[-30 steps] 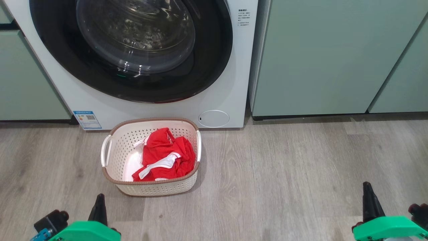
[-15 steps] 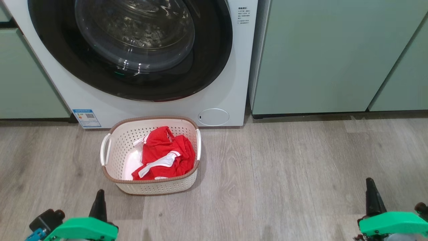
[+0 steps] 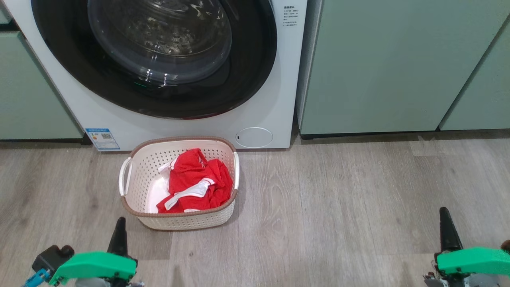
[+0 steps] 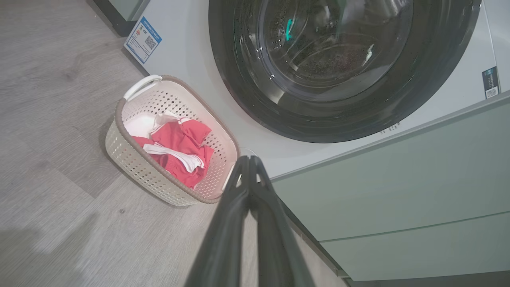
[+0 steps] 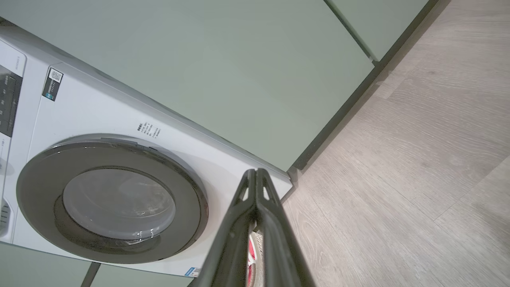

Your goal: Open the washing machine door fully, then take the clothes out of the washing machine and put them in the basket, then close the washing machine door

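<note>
Red clothes (image 3: 195,181) heaped in the basket (image 3: 187,224) on the floor (image 3: 358,199), just in front of the washing machine (image 3: 281,99) — door (image 3: 155,48) shut, left fingers (image 4: 233,211) and right fingers (image 5: 239,227) pressed closed, holding nothing.

I'm reading the washing machine door (image 3: 155,56) as glossy: the black rim is throwing reflections and the clear glass centre is glinting. The washing machine (image 3: 275,103) body is showing a smooth white panel with a slight sheen. The basket (image 3: 187,221) is looking like matt cream plastic, perforated, with a brown woven-look rim. The clothes (image 3: 191,179) are reading as soft, creased red cloth with white trim. The floor (image 3: 358,207) is coming across as matt grey wood-grain planks. The cabinets (image 3: 378,67) are looking smooth, pale green, satin.
</note>
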Controlling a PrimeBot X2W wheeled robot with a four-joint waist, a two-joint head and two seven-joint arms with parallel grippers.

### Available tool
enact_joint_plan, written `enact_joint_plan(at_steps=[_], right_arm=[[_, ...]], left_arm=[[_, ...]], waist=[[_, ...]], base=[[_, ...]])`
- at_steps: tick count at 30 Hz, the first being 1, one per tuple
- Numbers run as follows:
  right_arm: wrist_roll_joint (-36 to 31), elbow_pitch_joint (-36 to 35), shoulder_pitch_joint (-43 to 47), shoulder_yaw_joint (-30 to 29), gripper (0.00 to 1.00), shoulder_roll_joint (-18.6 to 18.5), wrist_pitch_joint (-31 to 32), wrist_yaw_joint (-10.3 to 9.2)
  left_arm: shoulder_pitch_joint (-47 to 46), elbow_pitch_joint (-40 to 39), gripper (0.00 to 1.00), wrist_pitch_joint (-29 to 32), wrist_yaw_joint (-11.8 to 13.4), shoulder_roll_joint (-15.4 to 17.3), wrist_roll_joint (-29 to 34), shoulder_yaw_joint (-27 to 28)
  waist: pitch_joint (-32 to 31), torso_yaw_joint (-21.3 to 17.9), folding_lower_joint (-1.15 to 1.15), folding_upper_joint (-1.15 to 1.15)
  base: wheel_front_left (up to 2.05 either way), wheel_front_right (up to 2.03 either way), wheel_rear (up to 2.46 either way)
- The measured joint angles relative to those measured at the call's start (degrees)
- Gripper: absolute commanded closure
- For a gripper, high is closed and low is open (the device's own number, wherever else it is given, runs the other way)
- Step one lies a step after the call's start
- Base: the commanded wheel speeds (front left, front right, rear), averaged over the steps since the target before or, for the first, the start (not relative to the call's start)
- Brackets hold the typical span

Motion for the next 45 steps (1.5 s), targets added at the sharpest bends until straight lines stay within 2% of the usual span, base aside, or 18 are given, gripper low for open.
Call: enact_joint_plan(at_steps=[45], right_arm=[[26.9,-3.0,-1.9,-2.6,1.00,0.4,7.3,-0.01]], left_arm=[[-1.8,-7.3,1.00,7.5,0.0,-0.5,-27.9,-1.3]], waist=[[1.4,-0.1,0.00,0.00]], base=[[0.00,0.00,0.00]])
